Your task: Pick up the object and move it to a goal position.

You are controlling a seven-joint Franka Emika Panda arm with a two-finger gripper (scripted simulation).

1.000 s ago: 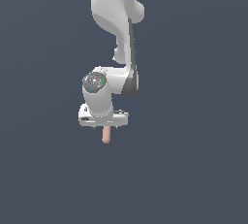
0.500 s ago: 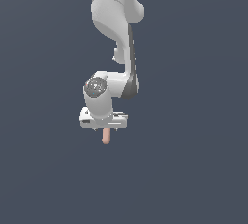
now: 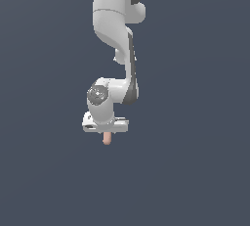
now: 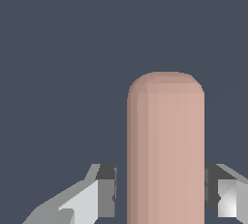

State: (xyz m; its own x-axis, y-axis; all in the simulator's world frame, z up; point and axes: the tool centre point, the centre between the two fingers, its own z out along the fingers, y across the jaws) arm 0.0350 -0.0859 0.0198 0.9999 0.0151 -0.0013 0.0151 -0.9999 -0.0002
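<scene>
Exterior view: white Panda arm (image 3: 114, 29) came down from the top edge, wrist bent, hand (image 3: 107, 132) pointed downward. Background was plain dark grey-blue; no desk edge visible.

Obj.: the salmon-pink cylinder (image 3: 107, 138) stood upright under the hand, rounded lower end exposed, upper part hidden behind the hand body. Much narrower than the hand. Nothing seen touching its lower end.

Wrist view: the cylinder (image 4: 165, 150) sat between the two fingers (image 4: 102, 191), its rounded tip projecting well past the fingertips. One dark pad lay at or against its side; the other pad was close beside the opposite side, with contact there not clearly resolved.

Hand state: nearly closed, spread approx. the cylinder's width, the cylinder between the pads but not yet held.
</scene>
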